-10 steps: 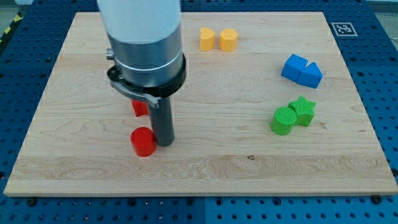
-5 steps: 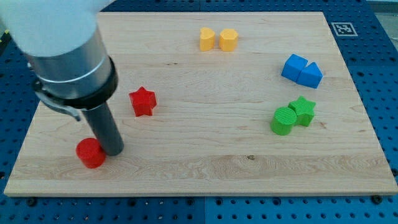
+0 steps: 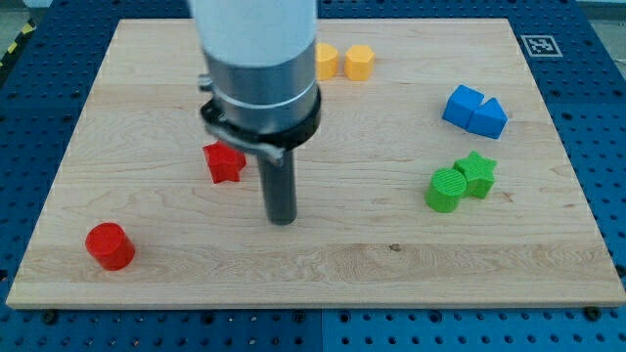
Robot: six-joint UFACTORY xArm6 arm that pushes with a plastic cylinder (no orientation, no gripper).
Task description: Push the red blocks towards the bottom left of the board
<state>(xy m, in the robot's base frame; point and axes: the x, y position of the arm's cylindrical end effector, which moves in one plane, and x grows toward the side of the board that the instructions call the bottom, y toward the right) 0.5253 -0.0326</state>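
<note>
A red cylinder (image 3: pixel 110 245) lies near the board's bottom left corner. A red star (image 3: pixel 224 162) lies left of the middle of the board, partly behind the arm's body. My tip (image 3: pixel 282 221) rests on the board to the lower right of the red star, a short gap away, and far to the right of the red cylinder. It touches no block.
Two yellow blocks (image 3: pixel 343 62) sit at the top middle, the left one partly hidden by the arm. Two blue blocks (image 3: pixel 474 110) sit at the right. A green cylinder (image 3: pixel 446 190) and a green star (image 3: pixel 478 173) touch below them. The wooden board (image 3: pixel 391 254) ends close below the cylinder.
The red cylinder has been pushed left and down toward the bottom left corner. My tip has since left it and swung back right, to beside the red star.
</note>
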